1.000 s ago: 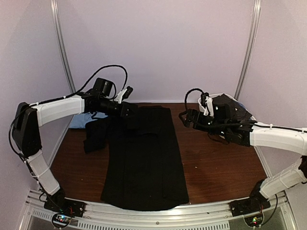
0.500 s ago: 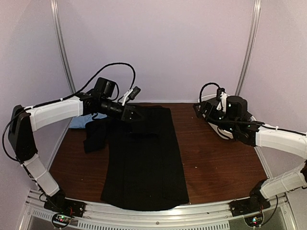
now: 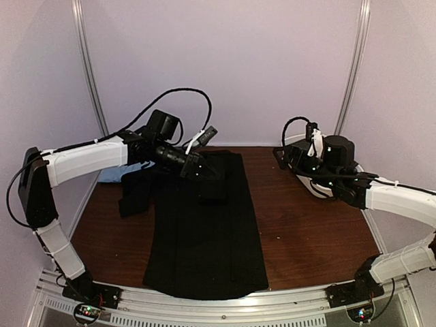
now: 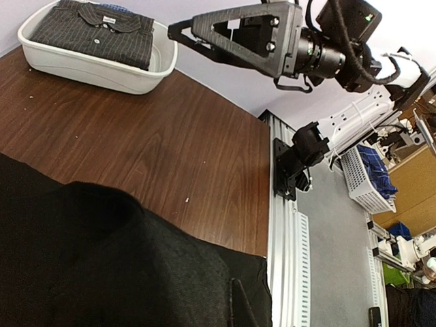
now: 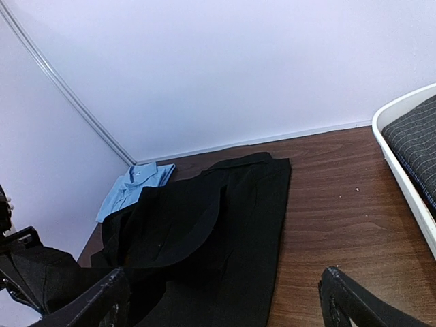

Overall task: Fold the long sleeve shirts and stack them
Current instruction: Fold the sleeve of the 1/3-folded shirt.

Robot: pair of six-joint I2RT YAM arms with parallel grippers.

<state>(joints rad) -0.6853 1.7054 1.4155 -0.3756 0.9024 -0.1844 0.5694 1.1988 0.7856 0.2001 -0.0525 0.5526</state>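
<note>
A black long sleeve shirt (image 3: 204, 238) lies lengthwise down the middle of the table. My left gripper (image 3: 206, 176) hovers over its far end, shut on a fold of the black cloth that hangs below it. In the left wrist view this cloth (image 4: 102, 259) fills the lower left and hides the fingers. A light blue shirt (image 3: 111, 176) lies folded at the back left, partly behind the left arm; the right wrist view shows it too (image 5: 133, 187). My right gripper (image 3: 281, 155) stands open and empty above the table's back right, with the black shirt (image 5: 204, 225) ahead of it.
A white oval tub (image 4: 88, 68) holding a folded dark pin-striped shirt (image 4: 95, 34) sits at the back right under the right arm; its rim (image 5: 402, 180) shows at the right wrist view's edge. One black sleeve (image 3: 135, 194) lies bunched left of the shirt's body.
The left gripper has carried the black fold rightward across the shirt's far end. The right arm drew back over the tub and then held still.
</note>
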